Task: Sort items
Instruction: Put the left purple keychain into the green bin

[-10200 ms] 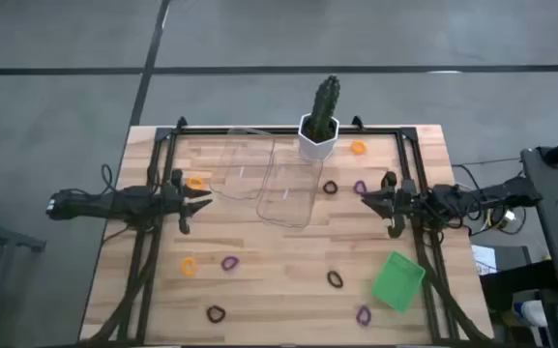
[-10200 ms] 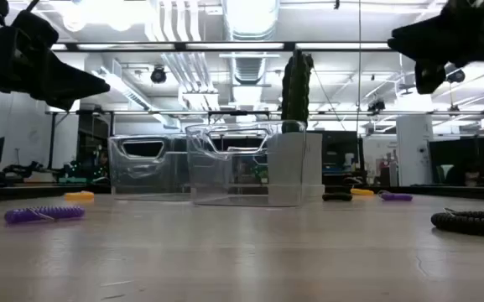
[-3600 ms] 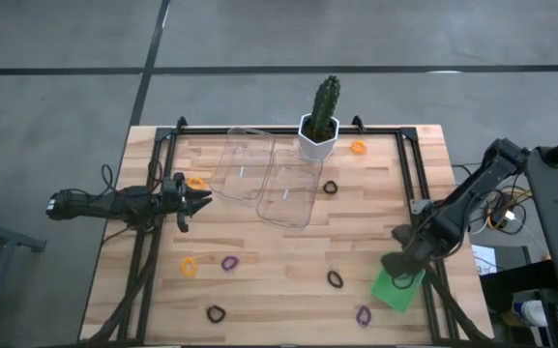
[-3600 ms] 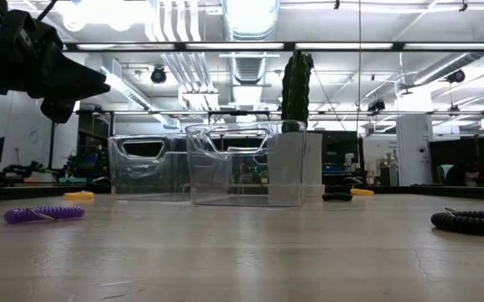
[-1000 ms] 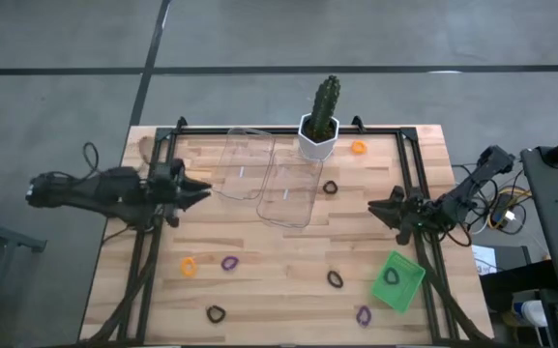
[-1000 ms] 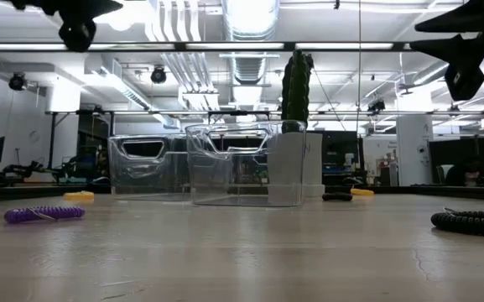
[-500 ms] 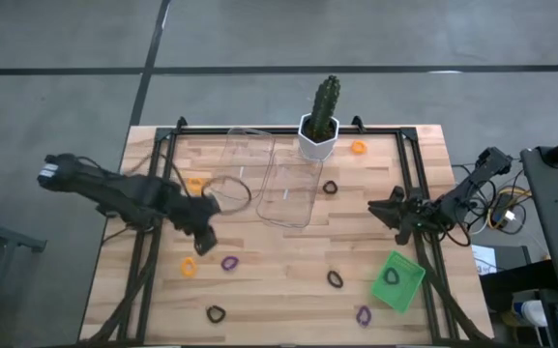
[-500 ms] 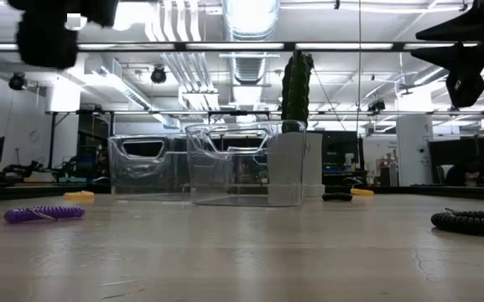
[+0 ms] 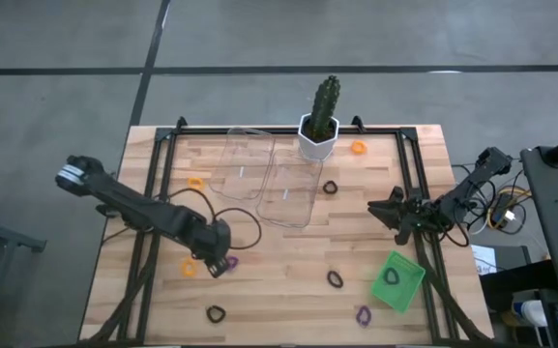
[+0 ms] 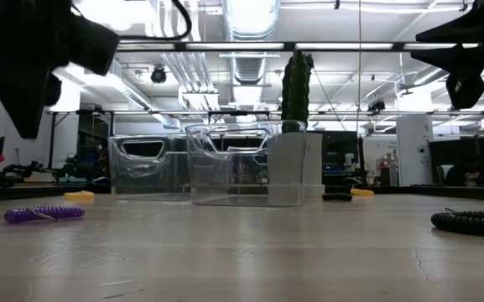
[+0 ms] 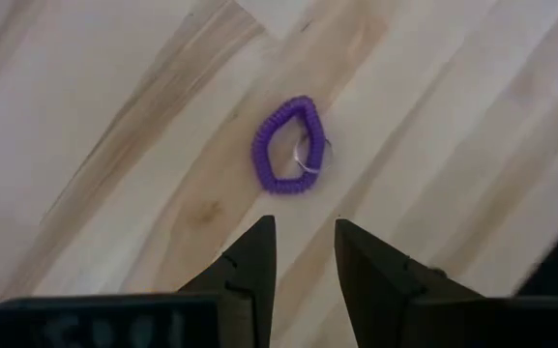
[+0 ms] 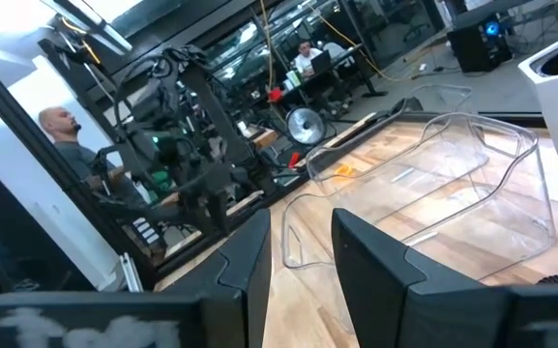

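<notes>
High view: left claw, parted and holding nothing, hovers over purple loop beside orange loop.

Your work surface is a light wooden table of jointed planks. On it you have two clear trays side by side near the far edge, a cactus in a white pot just beside them, and a green square tray near the right front corner. Loose loops lie scattered: orange ones, purple ones and black ones. One purple loop sits inside the green tray.
</notes>
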